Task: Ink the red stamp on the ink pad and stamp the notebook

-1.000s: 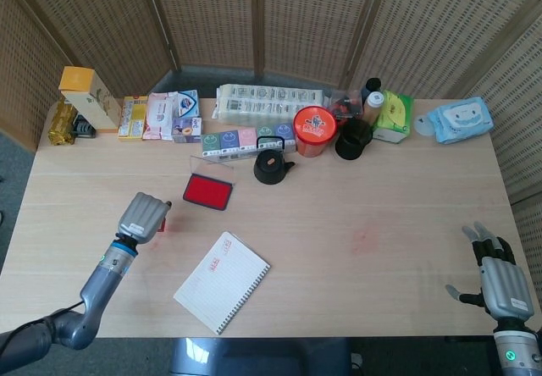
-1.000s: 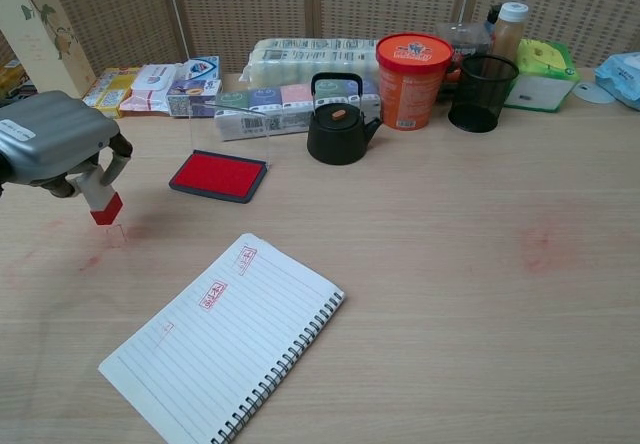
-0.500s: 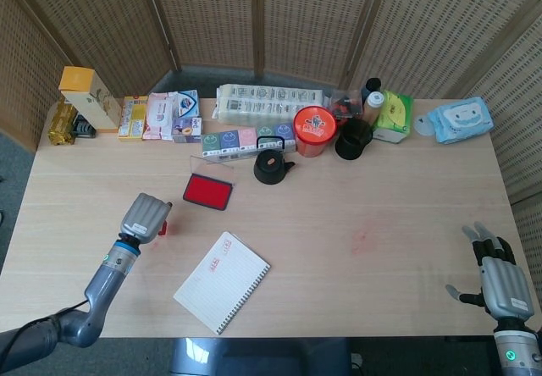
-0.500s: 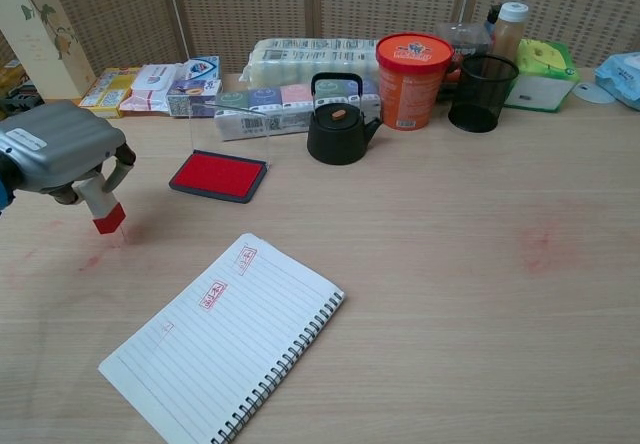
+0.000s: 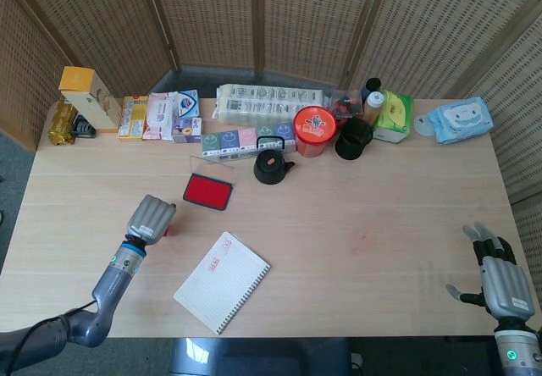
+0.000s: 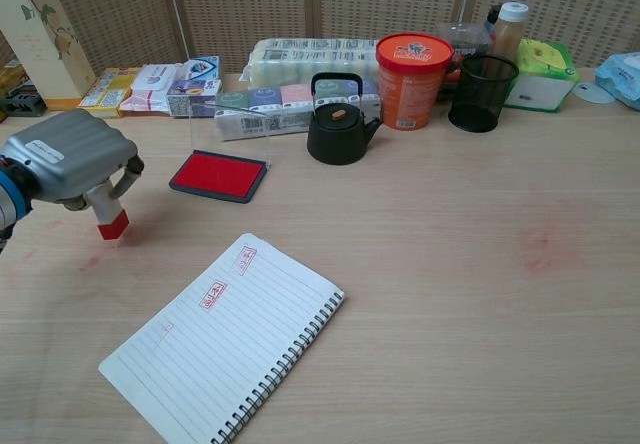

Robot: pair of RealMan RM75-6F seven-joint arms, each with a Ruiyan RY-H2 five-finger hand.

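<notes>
My left hand (image 6: 70, 159) (image 5: 151, 220) grips the red stamp (image 6: 111, 223), red end down, just above the tabletop at the left. The open ink pad (image 6: 218, 175) (image 5: 207, 191), red with a dark frame and its clear lid raised behind it, lies a short way to the right of and behind the stamp. The spiral notebook (image 6: 222, 337) (image 5: 222, 281) lies open at the front, with red stamp marks near its upper left. My right hand (image 5: 500, 281) hovers above the table's front right corner, fingers apart, holding nothing.
A black teapot (image 6: 338, 124), an orange tub (image 6: 413, 67) and a black mesh cup (image 6: 482, 92) stand behind the pad. Boxes and packets (image 6: 290, 84) line the back edge. Faint red smudges (image 6: 540, 244) mark the wood at the right.
My left hand has moved with the stamp down and to the right, closer to the table and the notebook. The right hand has not moved.
</notes>
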